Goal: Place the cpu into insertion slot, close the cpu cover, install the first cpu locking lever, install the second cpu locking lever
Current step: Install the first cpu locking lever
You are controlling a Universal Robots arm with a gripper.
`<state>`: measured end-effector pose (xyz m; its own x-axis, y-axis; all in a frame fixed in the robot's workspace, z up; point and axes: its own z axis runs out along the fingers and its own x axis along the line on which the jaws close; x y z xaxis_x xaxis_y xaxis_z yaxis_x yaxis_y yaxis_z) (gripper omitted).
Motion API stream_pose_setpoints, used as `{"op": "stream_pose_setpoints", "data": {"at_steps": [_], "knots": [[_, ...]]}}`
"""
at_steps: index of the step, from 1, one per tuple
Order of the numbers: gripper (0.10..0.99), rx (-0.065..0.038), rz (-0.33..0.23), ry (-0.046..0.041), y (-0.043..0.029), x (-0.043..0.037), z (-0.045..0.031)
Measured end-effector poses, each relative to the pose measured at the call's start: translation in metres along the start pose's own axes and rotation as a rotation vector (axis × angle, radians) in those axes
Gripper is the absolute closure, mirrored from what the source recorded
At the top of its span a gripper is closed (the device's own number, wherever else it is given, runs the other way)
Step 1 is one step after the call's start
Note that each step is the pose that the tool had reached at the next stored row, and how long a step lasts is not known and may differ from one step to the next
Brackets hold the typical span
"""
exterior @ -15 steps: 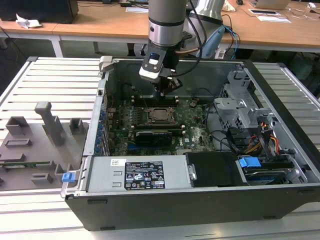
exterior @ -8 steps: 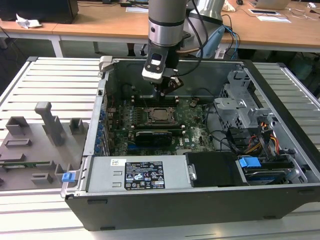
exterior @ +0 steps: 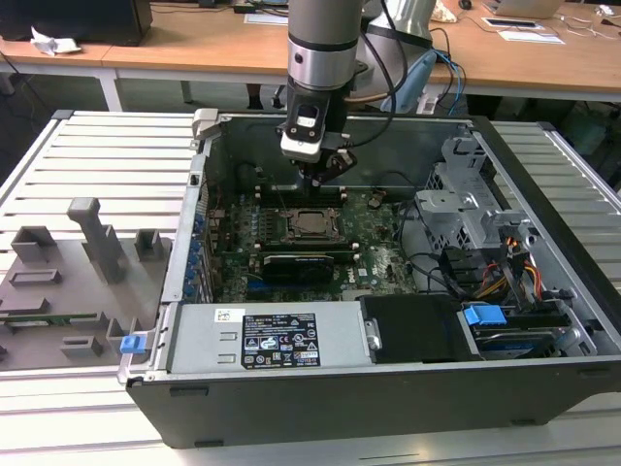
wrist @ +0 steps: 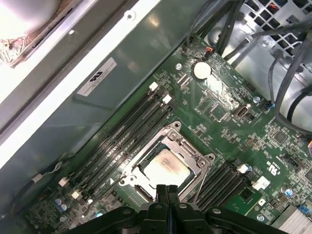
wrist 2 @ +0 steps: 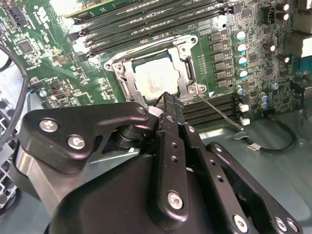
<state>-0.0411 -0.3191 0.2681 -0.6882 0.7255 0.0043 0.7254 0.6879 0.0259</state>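
My black metal claw [wrist: 167, 191], fingertips pressed together and empty, hangs just over the small square cpu [wrist: 165, 168] (dull silvery top). The cpu lies in its socket, framed by the thin dark-metal cpu cover [wrist: 195, 157] on the green motherboard [exterior: 378, 243].

Open computer case [exterior: 388, 398], green motherboard [exterior: 383, 243] (memory slots [wrist: 122, 141] alongside), grey fixture blocks [exterior: 92, 228]
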Motion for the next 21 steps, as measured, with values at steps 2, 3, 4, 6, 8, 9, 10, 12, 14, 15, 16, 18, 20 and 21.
{"op": "stream_pose_setpoints", "data": {"at_steps": [2,3,4,6,8,9,10,12,14,15,16,18,20,21], "knots": [[0.98,0.0,-0.016,0.0004,0.0,0.0,0.0],[0.98,0.0,-0.022,0.0006,0.0,0.0,0.0],[0.98,0.0,-0.033,0.0009,0.0,0.0,0.0],[0.98,0.0,-0.046,0.0013,0.0,0.0,0.0],[0.98,0.0,-0.06,0.0016,0.0,0.0,0.0],[0.98,0.0,-0.065,0.0017,0.0,0.0,0.0],[0.98,0.0,-0.073,0.0019,0.0,0.0,0.0],[0.98,0.0,-0.084,0.0022,0.0,0.0,0.0],[0.98,0.0,-0.094,0.0025,0.0,0.0,0.0],[0.98,0.0,-0.103,0.0027,0.0,0.0,0.0],[0.98,0.0,-0.109,0.0029,0.0,0.0,0.0],[0.98,0.0,-0.119,0.0031,0.0,0.0,0.0],[0.98,0.0,-0.129,0.0034,0.0,0.0,0.0],[0.98,0.0,-0.133,0.0035,0.0,0.0,0.0]]}}
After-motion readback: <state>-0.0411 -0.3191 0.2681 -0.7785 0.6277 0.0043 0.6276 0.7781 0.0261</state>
